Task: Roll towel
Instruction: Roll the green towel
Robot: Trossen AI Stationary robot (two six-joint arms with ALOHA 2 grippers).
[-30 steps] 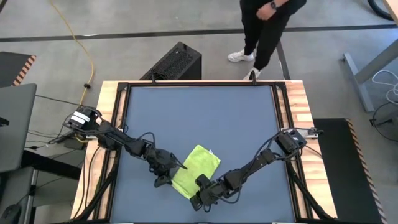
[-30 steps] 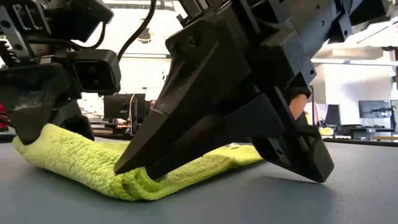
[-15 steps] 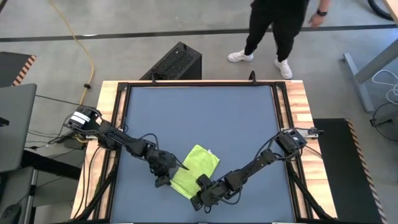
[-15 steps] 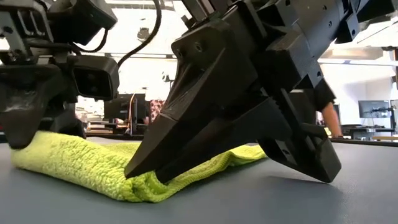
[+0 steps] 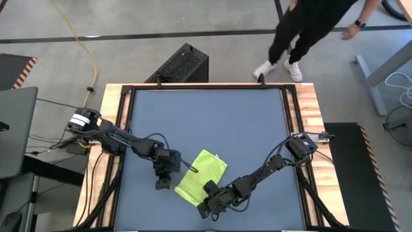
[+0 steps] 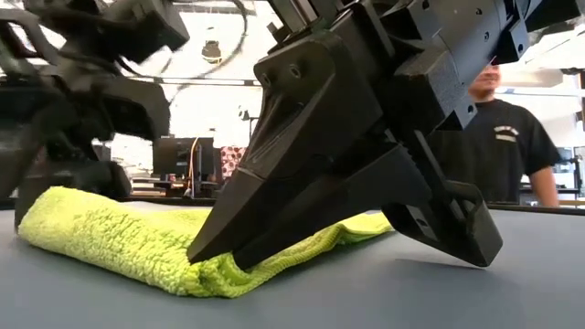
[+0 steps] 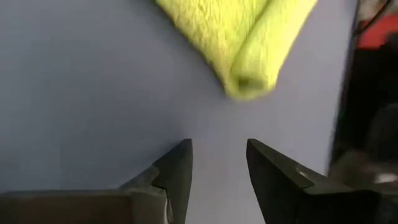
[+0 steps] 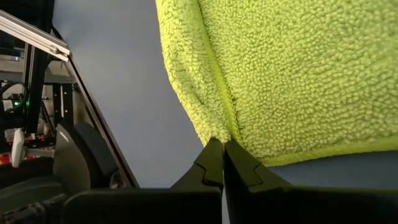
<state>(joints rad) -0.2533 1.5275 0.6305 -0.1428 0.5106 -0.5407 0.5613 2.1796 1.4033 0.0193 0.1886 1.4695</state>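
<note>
The lime-green towel [image 5: 202,175] lies on the dark blue-grey mat [image 5: 206,122] near the table's front edge. Its near edge is rolled or folded over into a thick lip [image 6: 196,274], and the rolled end shows a small hollow [image 7: 247,82]. My right gripper [image 5: 205,205] is shut on that lip at the towel's near corner. My left gripper [image 7: 219,163] stands open just left of the towel, with bare mat between its fingers and a short gap to the rolled end. In the low view it is a blurred dark mass [image 6: 64,174] above the towel's left end. My right gripper pinches the towel's folded near edge [image 8: 225,132] between its two shut fingertips, several layers thick. The fingers [image 6: 274,219] slant down from the table's right and near side. The pinched lip rests on the mat and the rest of the towel lies flat behind it.
A person [image 5: 309,29] walks on the floor beyond the table's far right corner and shows behind the table in the low view [image 6: 512,155]. A black box [image 5: 181,64] stands on the floor past the far edge. Bare mat stretches over the far half.
My left gripper has opened, let go of the towel's left end, and drawn back up and toward the table's left edge, tipping as it went. The towel's left end has settled on the mat. My right gripper keeps its pinch.
</note>
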